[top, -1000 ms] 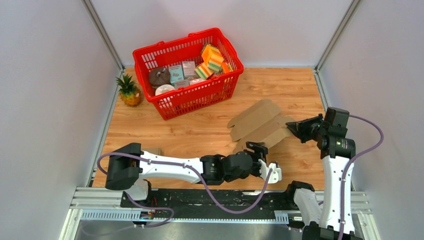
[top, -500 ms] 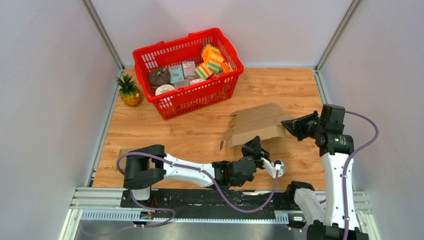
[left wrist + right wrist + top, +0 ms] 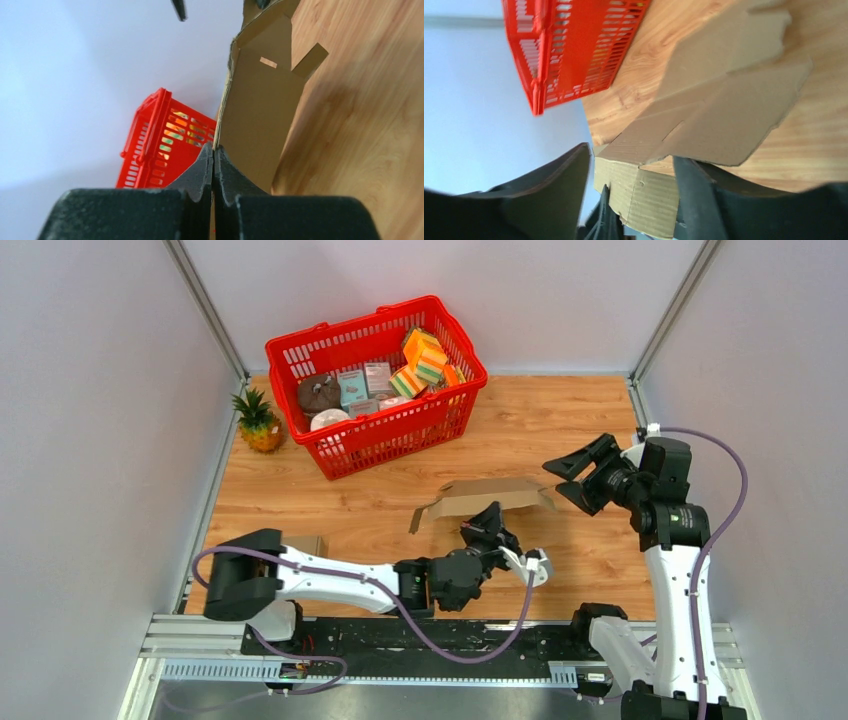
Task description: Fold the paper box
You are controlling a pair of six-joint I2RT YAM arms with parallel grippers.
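Looking from above, the cardboard box blank (image 3: 487, 496) sits mid-table, in front of the red shopping basket (image 3: 375, 380) and apparently lifted off the wooden table (image 3: 560, 410). The left gripper (image 3: 488, 523) is pinched shut on the blank's near edge, while the right gripper (image 3: 572, 472) stands spread just beside its right end, holding nothing. The left wrist view shows both fingers (image 3: 200, 172) pressed together on the panel's rim, with a locking slot (image 3: 268, 62) visible farther up the card. The right wrist view shows the wide-apart fingers (image 3: 561, 185) framing a creased corner. To fold well, the left clamp should anchor firmly while the right takes a flap close to a score line (thin card buckles easily elsewhere).
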